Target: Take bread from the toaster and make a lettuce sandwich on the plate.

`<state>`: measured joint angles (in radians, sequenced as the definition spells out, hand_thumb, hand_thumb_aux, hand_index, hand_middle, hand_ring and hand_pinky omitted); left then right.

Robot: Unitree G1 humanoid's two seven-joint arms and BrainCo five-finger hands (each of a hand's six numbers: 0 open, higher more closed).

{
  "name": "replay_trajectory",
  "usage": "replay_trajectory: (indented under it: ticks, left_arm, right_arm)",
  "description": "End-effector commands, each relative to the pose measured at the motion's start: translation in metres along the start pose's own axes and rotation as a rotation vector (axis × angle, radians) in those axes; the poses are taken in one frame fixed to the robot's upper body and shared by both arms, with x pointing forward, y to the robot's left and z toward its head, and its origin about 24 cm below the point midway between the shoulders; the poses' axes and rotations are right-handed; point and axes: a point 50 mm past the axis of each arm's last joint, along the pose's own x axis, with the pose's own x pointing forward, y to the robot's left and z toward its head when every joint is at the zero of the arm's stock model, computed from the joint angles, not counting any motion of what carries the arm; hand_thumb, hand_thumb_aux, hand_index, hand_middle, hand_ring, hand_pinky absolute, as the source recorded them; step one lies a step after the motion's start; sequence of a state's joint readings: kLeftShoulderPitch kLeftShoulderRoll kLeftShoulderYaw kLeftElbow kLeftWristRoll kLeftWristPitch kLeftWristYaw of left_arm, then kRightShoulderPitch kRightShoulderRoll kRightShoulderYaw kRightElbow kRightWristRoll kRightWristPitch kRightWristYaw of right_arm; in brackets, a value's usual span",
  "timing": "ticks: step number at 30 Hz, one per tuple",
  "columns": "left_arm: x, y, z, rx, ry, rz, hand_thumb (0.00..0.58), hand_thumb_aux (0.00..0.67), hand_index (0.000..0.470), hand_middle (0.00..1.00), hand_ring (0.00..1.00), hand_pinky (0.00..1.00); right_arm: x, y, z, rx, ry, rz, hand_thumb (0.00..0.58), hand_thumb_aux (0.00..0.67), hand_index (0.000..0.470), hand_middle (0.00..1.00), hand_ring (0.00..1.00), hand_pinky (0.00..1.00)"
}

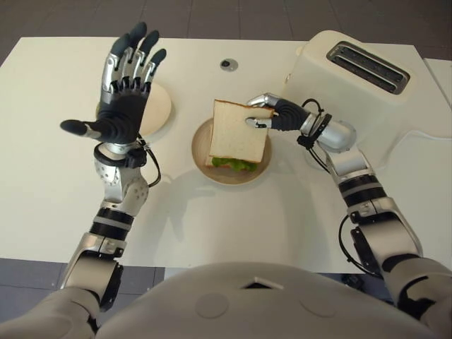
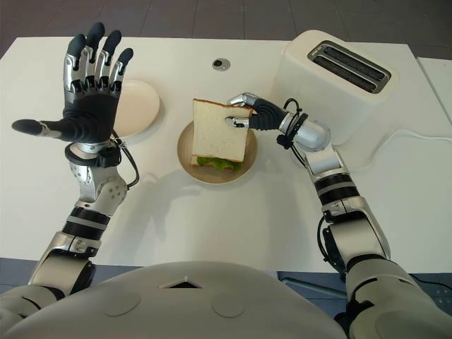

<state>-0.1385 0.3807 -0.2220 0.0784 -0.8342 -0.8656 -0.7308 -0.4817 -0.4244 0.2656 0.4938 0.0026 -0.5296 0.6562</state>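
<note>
Over the tabletop (image 1: 247, 226), my right hand (image 1: 272, 113) is gripping the bread (image 1: 236, 134), holding it tilted to cap the lettuce (image 1: 233, 164); left hand (image 1: 127, 106) is hovering, spread.

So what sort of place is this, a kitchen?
Probably a test room staged as a kitchen, not a home: a toaster, bread over lettuce on a plate, all on a plain white table.
</note>
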Motion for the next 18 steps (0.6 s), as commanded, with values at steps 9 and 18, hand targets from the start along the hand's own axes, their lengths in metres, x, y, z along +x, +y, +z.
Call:
replay_trajectory:
  ticks: [9, 18]
  left_arm:
    - [-0.055, -0.014, -0.085, 0.625, 0.771, -0.586, 0.000, 0.000, 0.000, 0.00, 0.00, 0.00]
    - [-0.101, -0.026, -0.106, 0.691, 0.983, -0.812, 0.000, 0.000, 0.000, 0.00, 0.00, 0.00]
  right_arm:
    - [0.018, 0.012, -0.037, -0.154, 0.254, 0.058, 0.580, 0.670, 0.470, 1.00, 1.00, 1.00]
    - [0.017, 0.020, -0.041, -0.185, 0.258, 0.077, 0.580, 0.657, 0.461, 1.00, 1.00, 1.00]
